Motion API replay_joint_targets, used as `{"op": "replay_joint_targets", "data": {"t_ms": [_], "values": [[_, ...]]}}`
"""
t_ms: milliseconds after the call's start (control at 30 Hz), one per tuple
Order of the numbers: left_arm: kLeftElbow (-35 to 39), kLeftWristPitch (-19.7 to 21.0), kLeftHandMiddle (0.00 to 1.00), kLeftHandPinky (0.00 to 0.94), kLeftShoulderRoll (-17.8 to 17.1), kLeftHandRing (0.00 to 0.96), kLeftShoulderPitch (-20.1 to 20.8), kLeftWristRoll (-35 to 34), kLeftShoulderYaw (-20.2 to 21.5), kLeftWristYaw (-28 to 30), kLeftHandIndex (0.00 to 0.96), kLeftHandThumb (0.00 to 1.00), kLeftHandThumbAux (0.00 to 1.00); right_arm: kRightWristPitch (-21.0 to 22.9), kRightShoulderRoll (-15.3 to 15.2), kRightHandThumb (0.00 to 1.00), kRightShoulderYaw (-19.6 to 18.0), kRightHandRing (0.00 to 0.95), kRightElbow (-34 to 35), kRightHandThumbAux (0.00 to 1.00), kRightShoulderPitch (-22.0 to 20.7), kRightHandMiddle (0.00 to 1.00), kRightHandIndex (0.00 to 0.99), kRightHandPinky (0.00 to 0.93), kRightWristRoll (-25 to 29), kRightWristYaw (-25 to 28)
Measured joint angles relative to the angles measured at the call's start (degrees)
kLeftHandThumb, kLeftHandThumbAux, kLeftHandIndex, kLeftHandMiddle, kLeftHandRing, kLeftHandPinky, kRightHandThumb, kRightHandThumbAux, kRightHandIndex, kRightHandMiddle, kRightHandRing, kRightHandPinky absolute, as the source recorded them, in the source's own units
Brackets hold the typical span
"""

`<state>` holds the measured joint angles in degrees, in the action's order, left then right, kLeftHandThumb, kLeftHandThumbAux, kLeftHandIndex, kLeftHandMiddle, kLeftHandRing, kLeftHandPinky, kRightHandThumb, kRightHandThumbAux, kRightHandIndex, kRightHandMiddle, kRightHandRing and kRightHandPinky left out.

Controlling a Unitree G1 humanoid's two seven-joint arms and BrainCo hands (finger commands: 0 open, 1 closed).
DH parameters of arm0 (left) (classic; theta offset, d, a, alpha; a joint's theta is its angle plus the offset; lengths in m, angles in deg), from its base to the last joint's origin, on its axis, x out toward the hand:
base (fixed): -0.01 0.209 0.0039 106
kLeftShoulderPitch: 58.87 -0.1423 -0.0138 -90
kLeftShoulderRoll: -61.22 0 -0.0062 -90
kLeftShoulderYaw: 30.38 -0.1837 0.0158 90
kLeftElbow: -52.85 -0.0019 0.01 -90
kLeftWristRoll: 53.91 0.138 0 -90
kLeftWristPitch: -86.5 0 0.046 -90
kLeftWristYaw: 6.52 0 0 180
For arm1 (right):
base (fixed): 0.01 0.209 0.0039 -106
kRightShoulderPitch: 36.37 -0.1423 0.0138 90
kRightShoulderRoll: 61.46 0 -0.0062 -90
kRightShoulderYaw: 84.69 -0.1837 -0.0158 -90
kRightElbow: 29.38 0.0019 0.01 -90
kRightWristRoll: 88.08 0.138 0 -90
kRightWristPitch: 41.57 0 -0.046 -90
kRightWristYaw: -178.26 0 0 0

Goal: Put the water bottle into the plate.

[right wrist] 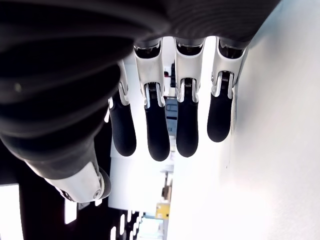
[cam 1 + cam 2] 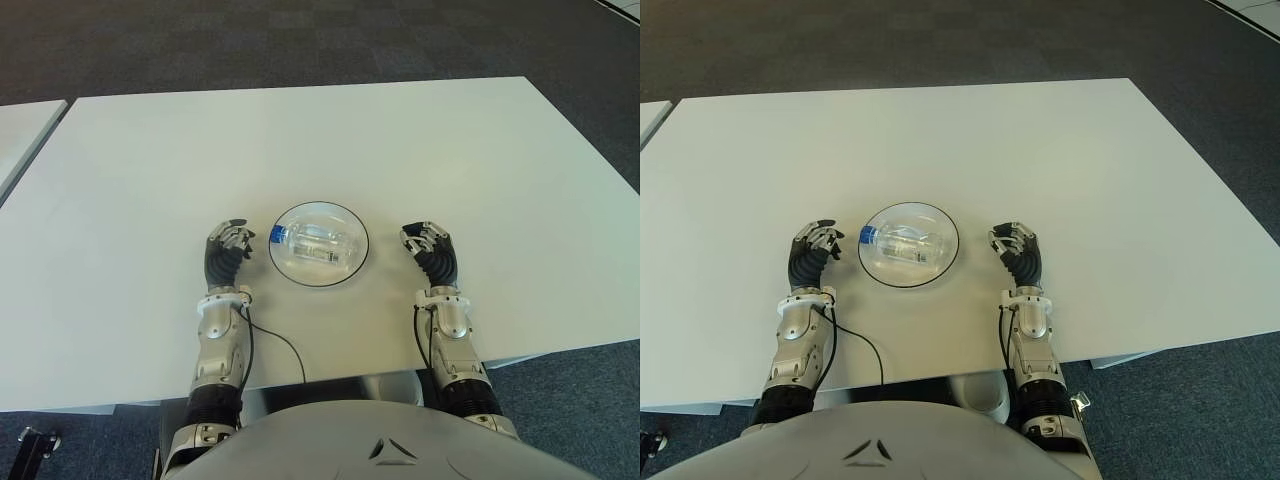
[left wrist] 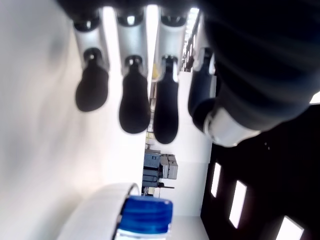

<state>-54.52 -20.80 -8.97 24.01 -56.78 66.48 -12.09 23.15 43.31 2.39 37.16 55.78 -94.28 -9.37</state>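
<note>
A clear water bottle [image 2: 317, 246] with a blue cap [image 2: 276, 235] lies on its side inside the round glass plate [image 2: 355, 235] near the table's front. My left hand [image 2: 230, 243] shows just left of the plate, fingers relaxed and holding nothing. My right hand [image 2: 426, 240] shows a little to the right of the plate, fingers also relaxed and empty. The left wrist view shows the blue cap [image 3: 146, 217] and the plate's rim [image 3: 102, 201] close beyond my fingers [image 3: 134, 102]. The right wrist view shows only my own fingers [image 1: 157, 130] over bare table.
The white table [image 2: 300, 140] stretches wide behind and to both sides of the plate. A second table's corner [image 2: 25, 125] shows at the far left. Dark carpet [image 2: 300, 40] lies beyond. A thin black cable [image 2: 280, 345] runs along my left forearm.
</note>
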Motion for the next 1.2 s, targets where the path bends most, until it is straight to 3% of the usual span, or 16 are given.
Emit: {"op": "replay_joint_targets", "data": {"t_ms": [1200], "values": [[-0.45,-3.65,0.557,0.719,-0.84,0.731,-2.18,4.03,-2.32,0.02,0.404,0.837,0.677,0.05,0.12,0.709,0.20,0.395,0.12,0.733,0.05,0.434,0.424,0.403,-0.08,0.20]]}}
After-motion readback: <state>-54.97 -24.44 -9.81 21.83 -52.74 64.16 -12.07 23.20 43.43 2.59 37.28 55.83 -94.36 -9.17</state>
